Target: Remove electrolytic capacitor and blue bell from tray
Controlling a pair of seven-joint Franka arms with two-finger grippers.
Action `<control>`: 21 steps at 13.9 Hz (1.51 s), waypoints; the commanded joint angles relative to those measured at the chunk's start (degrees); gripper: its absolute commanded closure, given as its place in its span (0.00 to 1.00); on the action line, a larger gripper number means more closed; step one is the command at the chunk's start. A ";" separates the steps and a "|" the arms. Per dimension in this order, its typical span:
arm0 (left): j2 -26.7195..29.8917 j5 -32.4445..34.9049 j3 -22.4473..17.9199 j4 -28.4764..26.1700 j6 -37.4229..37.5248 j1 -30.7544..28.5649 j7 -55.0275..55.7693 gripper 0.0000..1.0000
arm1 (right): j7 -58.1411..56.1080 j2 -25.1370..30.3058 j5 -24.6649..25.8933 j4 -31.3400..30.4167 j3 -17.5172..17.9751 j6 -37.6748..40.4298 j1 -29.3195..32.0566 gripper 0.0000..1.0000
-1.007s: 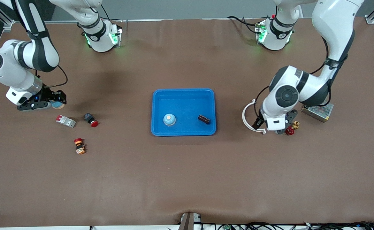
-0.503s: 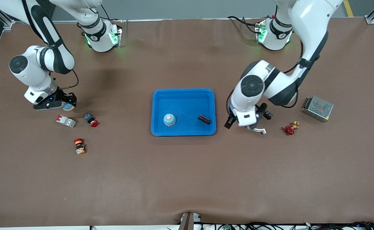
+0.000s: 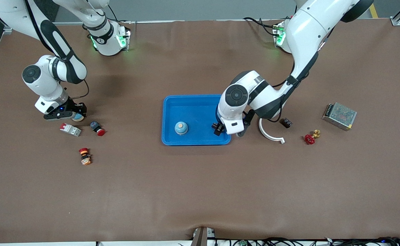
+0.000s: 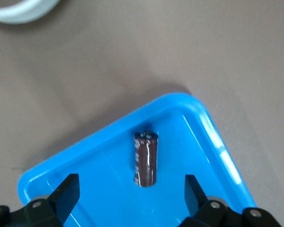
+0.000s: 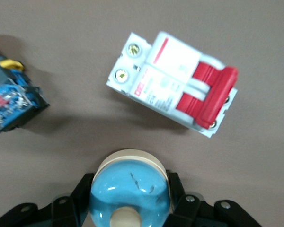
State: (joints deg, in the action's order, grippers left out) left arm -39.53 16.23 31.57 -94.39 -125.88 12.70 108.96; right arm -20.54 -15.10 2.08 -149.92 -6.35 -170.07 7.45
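The left gripper [image 4: 128, 198], fingers spread, hangs over the blue tray [image 3: 189, 102] at mid-table, above the capacitor [image 4: 146, 158] lying in the tray's corner beside a bell [image 3: 181, 127]. The right gripper [image 5: 130, 201] pinches a second blue bell [image 5: 129, 191] near the right arm's table edge, just behind a circuit breaker [image 5: 173, 83] and push-button switch [image 5: 9, 104].

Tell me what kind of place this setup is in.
Most likely a robotics lab test bench rather than a factory line. A brown mat covers the table, a blue tray sits mid-table, and loose electrical parts lie around it: a circuit breaker, a metal-cased power supply, a red valve.
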 commanded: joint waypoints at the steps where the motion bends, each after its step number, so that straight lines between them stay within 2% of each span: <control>1: -1.60 0.73 -2.37 1.67 -1.64 2.67 1.95 0.12 | -0.38 -0.28 0.56 -0.81 1.08 -1.06 1.77 1.00; 2: -1.77 0.73 -3.86 1.67 -2.35 4.16 2.83 0.13 | -0.03 -0.55 0.56 -0.73 1.08 -1.06 1.86 1.00; 3: -2.30 0.65 -5.27 1.67 -3.22 5.57 3.18 0.13 | 0.58 -0.81 0.30 -0.55 1.16 -1.06 2.38 0.61; 4: -2.74 0.65 -5.98 1.67 -3.93 6.28 3.62 0.13 | 0.68 -0.73 0.21 -0.46 1.17 -0.97 2.82 0.01; 8: -4.41 0.73 -6.25 1.67 -6.21 6.73 3.63 0.21 | 0.59 1.46 0.21 0.85 1.34 2.00 2.48 0.00; 10: -5.11 0.73 -6.34 1.67 -6.66 6.82 3.63 0.26 | 1.29 5.49 -0.06 2.78 1.69 10.23 2.04 0.00; 13: -5.82 0.73 -6.34 1.67 -6.75 6.82 3.63 0.33 | 11.45 12.00 -0.15 6.55 1.60 25.26 -3.30 0.00; 15: -6.08 0.73 -6.34 1.67 -6.75 6.82 3.63 0.44 | 18.83 13.86 -0.15 8.84 1.69 30.91 -6.73 0.00; 17: -6.08 0.73 -6.34 1.67 -6.75 6.73 3.63 0.59 | 28.31 14.13 -0.41 9.38 1.69 30.94 -11.38 0.00; 21: -4.24 1.00 -6.34 1.67 -5.96 6.64 3.36 1.00 | 49.93 12.99 -4.62 12.27 1.60 29.53 -22.63 0.00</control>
State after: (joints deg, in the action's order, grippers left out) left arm -45.04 16.39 25.73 -93.36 -132.57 18.67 111.63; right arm 20.85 -1.05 -0.52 -139.97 -4.21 -140.55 -10.50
